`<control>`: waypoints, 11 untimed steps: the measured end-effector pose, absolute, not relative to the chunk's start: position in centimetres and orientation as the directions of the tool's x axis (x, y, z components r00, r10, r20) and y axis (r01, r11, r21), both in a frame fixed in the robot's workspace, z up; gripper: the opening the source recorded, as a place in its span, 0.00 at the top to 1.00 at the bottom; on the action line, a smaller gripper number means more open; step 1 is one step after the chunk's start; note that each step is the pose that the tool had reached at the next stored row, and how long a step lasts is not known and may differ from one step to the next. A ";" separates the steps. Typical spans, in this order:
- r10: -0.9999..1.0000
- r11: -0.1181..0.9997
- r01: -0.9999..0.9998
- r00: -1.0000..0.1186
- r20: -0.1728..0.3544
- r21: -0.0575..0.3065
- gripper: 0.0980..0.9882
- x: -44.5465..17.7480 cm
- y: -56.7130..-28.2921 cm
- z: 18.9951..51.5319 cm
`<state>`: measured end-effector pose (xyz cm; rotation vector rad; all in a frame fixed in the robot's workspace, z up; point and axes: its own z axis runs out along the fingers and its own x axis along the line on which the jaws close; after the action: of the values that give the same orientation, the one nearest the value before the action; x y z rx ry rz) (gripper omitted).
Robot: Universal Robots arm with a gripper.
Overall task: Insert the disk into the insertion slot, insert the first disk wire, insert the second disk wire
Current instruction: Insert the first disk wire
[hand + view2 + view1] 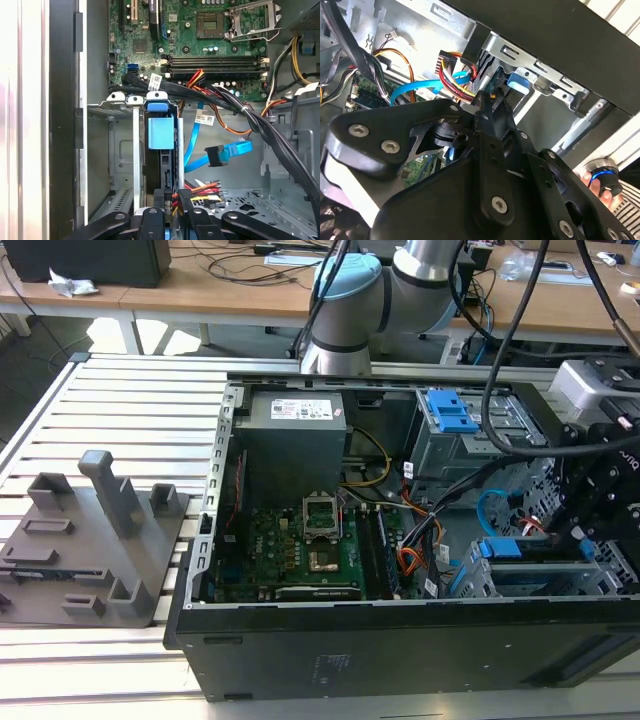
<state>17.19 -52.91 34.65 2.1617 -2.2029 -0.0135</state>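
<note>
slatted white table (120, 410), desks behind it, and an open computer case (400, 660) lying on its side under a universal robots arm. deep in the case's drive corner, the gripper (173, 196) looks clenched on the small dark plug of the first disk wire (205, 189), whose orange-red and yellow strands end right between its tips in both wrist views. just beyond the tips sits the disk (161, 134), its bright blue carrier already seated in the insertion slot (122, 150), the grey sheet-metal bay closing it in on both sides. beside the bay, the second disk wire (235, 150) hangs loose, its light blue ribbon curving down to a dark plug that touches nothing. a thick black cable bundle (260, 125) crosses above it, and the green motherboard (200, 45) lies farther off.

the risks appear close to the tips. the plug may meet the drive's connector askew, since that joint is hidden behind the gripper, and a push off-line could bend it or nudge the disk in its bay. the short strands look taut enough to tug the plug out of the grip. the dangling blue cable and the black bundle lie near enough to snag the gripper's body.
</note>
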 end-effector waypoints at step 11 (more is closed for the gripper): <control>-0.999 0.020 -0.999 -0.018 0.033 0.045 0.99 17.2 -52.9 36.4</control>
<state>17.16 -52.91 36.41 2.1618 -2.2028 -0.0137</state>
